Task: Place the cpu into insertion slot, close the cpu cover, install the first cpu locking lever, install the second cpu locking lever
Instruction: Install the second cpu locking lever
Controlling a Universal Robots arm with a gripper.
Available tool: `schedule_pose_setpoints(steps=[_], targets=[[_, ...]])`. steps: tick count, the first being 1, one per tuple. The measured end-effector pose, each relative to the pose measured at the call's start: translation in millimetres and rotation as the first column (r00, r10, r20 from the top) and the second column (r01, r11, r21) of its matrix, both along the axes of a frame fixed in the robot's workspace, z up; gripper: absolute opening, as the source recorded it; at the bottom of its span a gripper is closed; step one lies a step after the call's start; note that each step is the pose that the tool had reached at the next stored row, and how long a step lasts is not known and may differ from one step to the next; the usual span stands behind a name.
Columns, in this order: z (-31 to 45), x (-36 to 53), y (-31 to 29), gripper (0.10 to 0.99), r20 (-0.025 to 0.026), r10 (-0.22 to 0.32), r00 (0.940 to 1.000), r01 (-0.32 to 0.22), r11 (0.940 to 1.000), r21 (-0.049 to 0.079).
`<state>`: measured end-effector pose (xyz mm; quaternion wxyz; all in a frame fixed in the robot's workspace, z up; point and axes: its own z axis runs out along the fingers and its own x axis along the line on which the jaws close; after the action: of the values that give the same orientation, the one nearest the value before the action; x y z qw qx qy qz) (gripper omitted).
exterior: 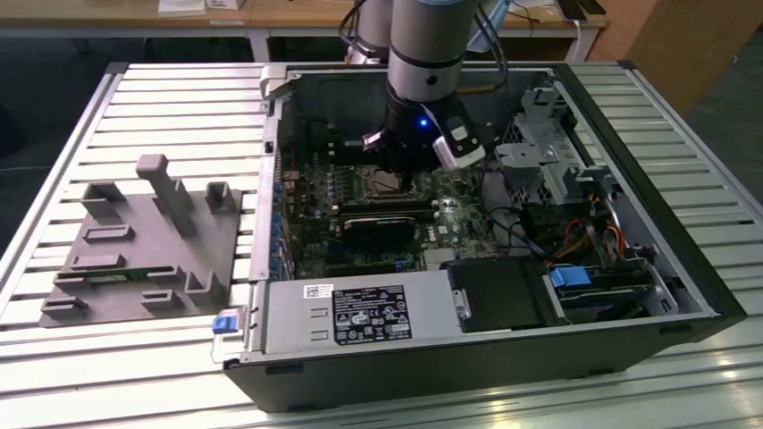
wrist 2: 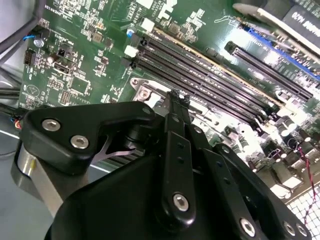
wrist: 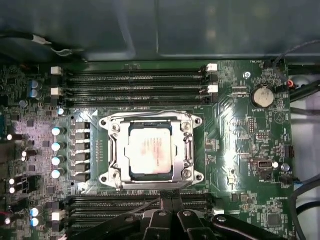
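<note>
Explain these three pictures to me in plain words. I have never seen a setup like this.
A robot arm reaches down into an open computer case lying on a slatted table. The exterior view shows this from outside; both wrist views come from cameras riding on the arm.

In the first wrist view, the green motherboard carries the cpu, sitting in the insertion slot with the cpu cover down around it. The black gripper hovers beside that socket, holding nothing visible. A grey fixture block lies on the table at the exterior view's left.
</note>
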<state>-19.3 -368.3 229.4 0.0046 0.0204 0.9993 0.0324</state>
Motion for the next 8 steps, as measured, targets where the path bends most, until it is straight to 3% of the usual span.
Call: schedule_pose_setpoints(steps=[6, 8], targets=[[-0.1, -4.1, -1.0, 0.106, 0.0, 0.0, 1.0, 0.0, 0.9999, 0.017], [-0.1, -4.9, -2.7, 0.106, -0.0001, 0.0, 1.0, 0.0, 0.9996, 0.028]])
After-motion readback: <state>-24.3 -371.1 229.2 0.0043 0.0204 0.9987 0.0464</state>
